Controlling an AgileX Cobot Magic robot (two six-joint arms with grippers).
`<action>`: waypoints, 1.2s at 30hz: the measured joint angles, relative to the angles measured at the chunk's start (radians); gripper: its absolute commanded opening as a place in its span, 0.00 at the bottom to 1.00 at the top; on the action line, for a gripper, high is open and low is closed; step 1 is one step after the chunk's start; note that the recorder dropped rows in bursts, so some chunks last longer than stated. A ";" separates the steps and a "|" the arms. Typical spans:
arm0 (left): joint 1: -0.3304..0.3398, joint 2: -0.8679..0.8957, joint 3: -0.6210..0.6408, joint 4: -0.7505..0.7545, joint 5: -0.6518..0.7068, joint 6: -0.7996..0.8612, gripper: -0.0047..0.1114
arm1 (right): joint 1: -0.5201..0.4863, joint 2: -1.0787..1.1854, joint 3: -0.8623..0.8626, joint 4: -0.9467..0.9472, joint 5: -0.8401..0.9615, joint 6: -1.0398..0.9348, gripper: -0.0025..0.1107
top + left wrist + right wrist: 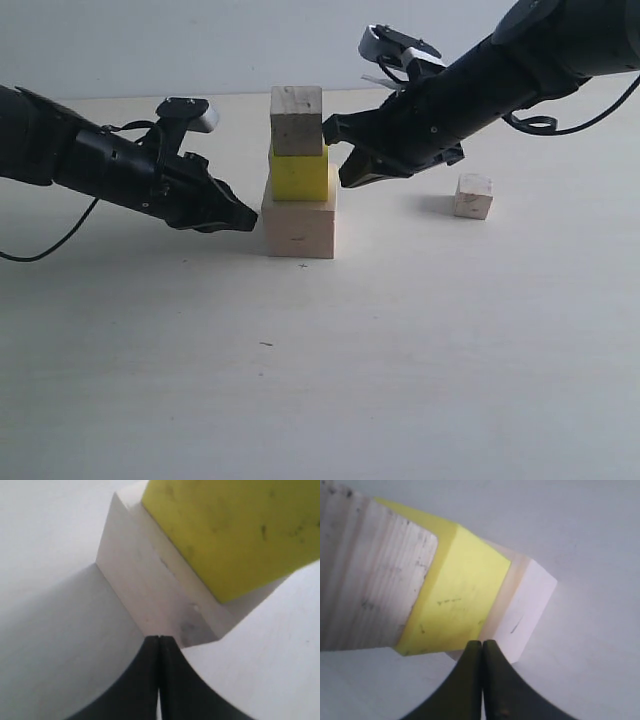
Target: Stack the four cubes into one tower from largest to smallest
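Observation:
A tower of three cubes stands mid-table: the largest pale wood cube [299, 228] at the bottom, the yellow cube [298, 174] on it, and the knotty wood cube [296, 120] on top. The tiniest cube [473, 196] sits alone on the table to the right. My left gripper [249, 218] is shut and empty, its tip at the base cube's left side. In the left wrist view the shut tips [159, 638] meet the base cube [145, 590] below the yellow cube [235, 530]. My right gripper [342, 181] is shut and empty, by the yellow cube's right side [455, 600].
The pale tabletop [320, 380] stretches wide in front of the tower. Black cables trail from both arms, one at the left [50, 245] and one at the right [560, 125]. A white wall [200, 40] bounds the back.

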 measured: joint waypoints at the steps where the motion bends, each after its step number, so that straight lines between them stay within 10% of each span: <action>1: 0.000 0.000 0.000 -0.002 0.000 0.000 0.04 | 0.000 0.000 0.000 0.000 0.000 0.000 0.02; 36: -0.004 0.000 0.000 -0.054 0.016 0.072 0.04 | 0.000 0.000 0.000 0.061 0.043 -0.033 0.02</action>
